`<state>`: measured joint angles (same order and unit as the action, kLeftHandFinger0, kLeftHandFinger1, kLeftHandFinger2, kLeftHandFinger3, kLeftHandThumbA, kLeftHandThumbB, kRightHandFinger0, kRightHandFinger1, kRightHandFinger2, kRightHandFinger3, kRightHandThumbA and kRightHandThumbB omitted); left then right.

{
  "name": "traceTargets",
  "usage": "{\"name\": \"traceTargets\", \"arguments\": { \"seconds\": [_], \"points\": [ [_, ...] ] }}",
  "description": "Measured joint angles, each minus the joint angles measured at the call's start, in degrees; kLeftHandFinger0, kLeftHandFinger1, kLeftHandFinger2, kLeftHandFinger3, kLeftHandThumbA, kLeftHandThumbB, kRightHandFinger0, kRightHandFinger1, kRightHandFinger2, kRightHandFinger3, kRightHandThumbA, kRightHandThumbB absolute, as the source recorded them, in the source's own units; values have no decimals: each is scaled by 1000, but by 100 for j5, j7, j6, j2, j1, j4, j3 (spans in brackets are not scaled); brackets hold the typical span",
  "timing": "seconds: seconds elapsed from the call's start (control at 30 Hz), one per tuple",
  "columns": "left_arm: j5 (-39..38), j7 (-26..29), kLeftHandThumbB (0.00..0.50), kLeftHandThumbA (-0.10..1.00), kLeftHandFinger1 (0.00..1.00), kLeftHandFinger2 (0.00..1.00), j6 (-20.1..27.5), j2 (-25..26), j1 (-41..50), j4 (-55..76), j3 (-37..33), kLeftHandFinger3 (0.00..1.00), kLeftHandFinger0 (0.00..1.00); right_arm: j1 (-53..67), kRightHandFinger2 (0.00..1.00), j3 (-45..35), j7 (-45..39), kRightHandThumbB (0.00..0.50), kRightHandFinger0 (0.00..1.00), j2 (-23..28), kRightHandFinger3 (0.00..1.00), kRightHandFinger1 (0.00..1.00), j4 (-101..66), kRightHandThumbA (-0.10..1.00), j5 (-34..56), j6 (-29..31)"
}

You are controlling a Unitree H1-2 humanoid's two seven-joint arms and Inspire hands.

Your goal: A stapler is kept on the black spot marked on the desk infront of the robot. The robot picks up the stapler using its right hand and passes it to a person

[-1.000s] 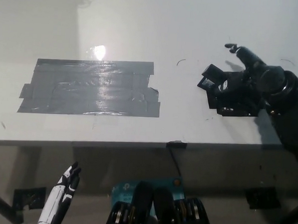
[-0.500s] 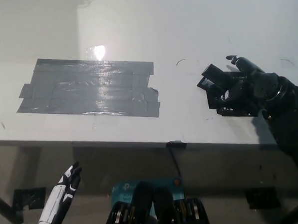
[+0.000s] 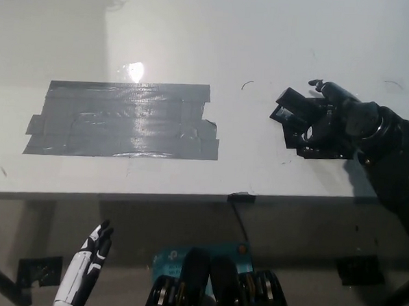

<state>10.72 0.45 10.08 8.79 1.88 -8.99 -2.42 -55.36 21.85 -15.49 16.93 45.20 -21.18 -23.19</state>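
Observation:
A black stapler is under my open black right hand on the right part of the white desk, well right of the dark tape patch. The hand's fingers reach over the stapler's body, and only its left end sticks out. The tape patch is bare. My white left hand hangs below the desk's front edge at the lower left, holding nothing.
The desk's front edge runs across the middle of the view, with a small black clip on it. Below it lie the floor and a teal object. No person is in view.
My right hand has sunk slightly and its raised fingertip has come down toward the stapler. The stapler has barely moved. The left hand is still.

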Motion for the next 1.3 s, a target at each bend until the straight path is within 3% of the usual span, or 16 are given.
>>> {"name": "traceTargets", "arguments": {
  "seconds": [0.03,0.07,0.1,0.13,0.17,0.23,0.3,0.37,0.4,0.5,0.57,0.77,0.87,1.1,1.17,1.3],
  "points": [
    [1,-1,421,1000,1000,1000,0,0,0,0,-1,1000,1000,-8,482,-23,0,156,681,-2,450,499,37,807,11,27],
    [1,-4,425,1000,1000,1000,0,2,0,0,-3,1000,1000,-19,133,-52,-1,76,384,-4,157,159,94,765,22,62],
    [1,-8,427,1000,1000,1000,0,4,1,0,-3,1000,1000,-44,52,-69,-3,49,15,-4,110,6,183,677,31,129],
    [2,-12,426,1000,1000,1000,0,6,-1,0,-4,1000,1000,-58,165,-69,9,32,3,-6,198,65,218,647,25,165],
    [2,-15,426,1000,1000,1000,-1,6,-5,0,-5,1000,1000,-82,485,-67,34,5,36,0,322,289,248,669,1,213],
    [2,-27,432,1000,1000,1000,-3,5,-14,0,-9,1000,1000,-106,745,-65,79,0,67,0,471,455,287,711,-33,285],
    [3,-31,433,1000,1000,1000,-4,6,-31,0,-13,1000,1000,-125,867,-64,122,0,96,0,727,535,343,729,-64,375],
    [2,-34,430,1000,1000,1000,-5,6,-48,0,-13,1000,1000,-132,912,-65,132,0,153,-1,744,593,374,729,-71,441],
    [2,-43,422,1000,1000,1000,-5,7,-61,0,-13,1000,1000,-132,817,-70,140,0,71,-3,649,492,382,738,-70,456],
    [3,-75,422,1000,1000,1000,-7,10,-81,0,-15,1000,1000,-129,694,-94,148,0,8,-9,523,392,392,738,-63,503],
    [7,-88,433,1000,1000,1000,-12,11,-81,0,-19,1000,1000,-122,695,-129,147,0,17,-10,497,399,392,750,-49,522],
    [7,-119,431,1000,1000,1000,-18,24,-81,0,-21,1000,1000,-71,770,-372,141,0,51,-18,564,449,421,751,72,569],
    [6,-140,427,1000,1000,1000,-19,25,-81,0,-21,1000,1000,-29,678,-629,114,0,1,-36,509,354,430,749,212,567],
    [3,-149,439,1000,1000,1000,-19,24,-84,-1,-20,1000,1000,64,503,-1897,-66,1,0,-146,606,84,597,649,930,367],
    [2,-150,437,1000,1000,1000,-21,24,-85,-2,-19,1000,1000,64,442,-2175,-89,0,0,-174,512,16,654,696,1066,274],
    [3,-151,438,1000,1000,1000,-30,24,-106,-3,-20,1000,1000,64,309,-2942,-161,1,0,-229,406,0,860,732,1554,17]
  ]
}}
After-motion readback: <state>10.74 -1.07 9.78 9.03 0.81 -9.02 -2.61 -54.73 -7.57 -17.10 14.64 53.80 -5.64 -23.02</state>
